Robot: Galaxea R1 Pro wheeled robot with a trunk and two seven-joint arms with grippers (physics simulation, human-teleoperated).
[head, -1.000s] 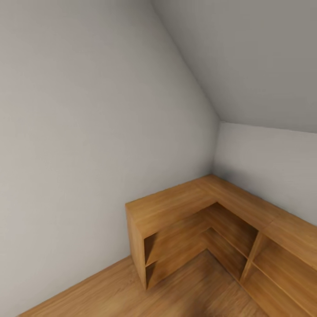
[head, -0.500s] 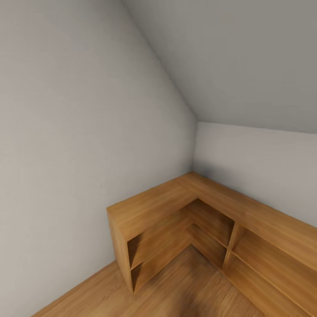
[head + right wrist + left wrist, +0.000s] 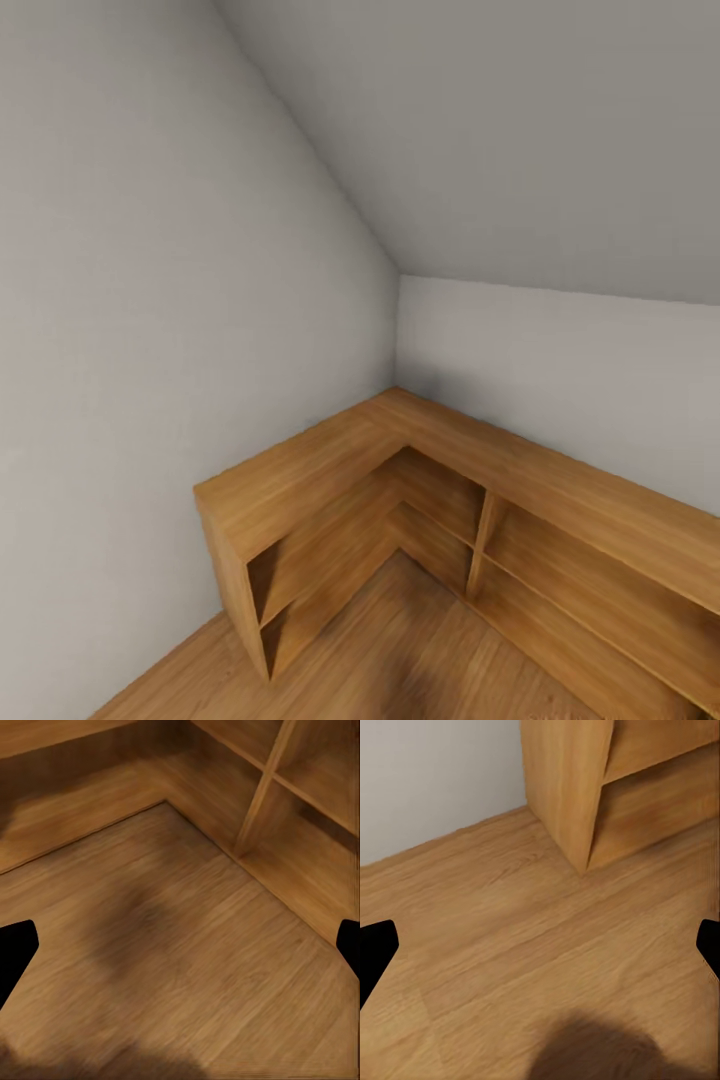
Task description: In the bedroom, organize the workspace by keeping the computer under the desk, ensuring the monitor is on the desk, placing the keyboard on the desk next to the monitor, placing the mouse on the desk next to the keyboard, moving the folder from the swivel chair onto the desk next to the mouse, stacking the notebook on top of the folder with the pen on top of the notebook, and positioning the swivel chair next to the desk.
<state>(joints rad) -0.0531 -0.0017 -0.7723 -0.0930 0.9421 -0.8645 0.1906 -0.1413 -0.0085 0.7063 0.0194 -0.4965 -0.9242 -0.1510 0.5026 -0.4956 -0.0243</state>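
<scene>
Desk: we cannot tell where it is. Our left gripper (image 3: 540,949) hangs over the wood floor (image 3: 510,915), fingers spread wide with nothing between them. Our right gripper (image 3: 180,949) is spread wide too. From the head we see a low wooden corner shelf (image 3: 330,470) against grey walls (image 3: 120,300). The left wrist sees the shelf's end, the right wrist its inner corner and a divider (image 3: 259,795).
</scene>
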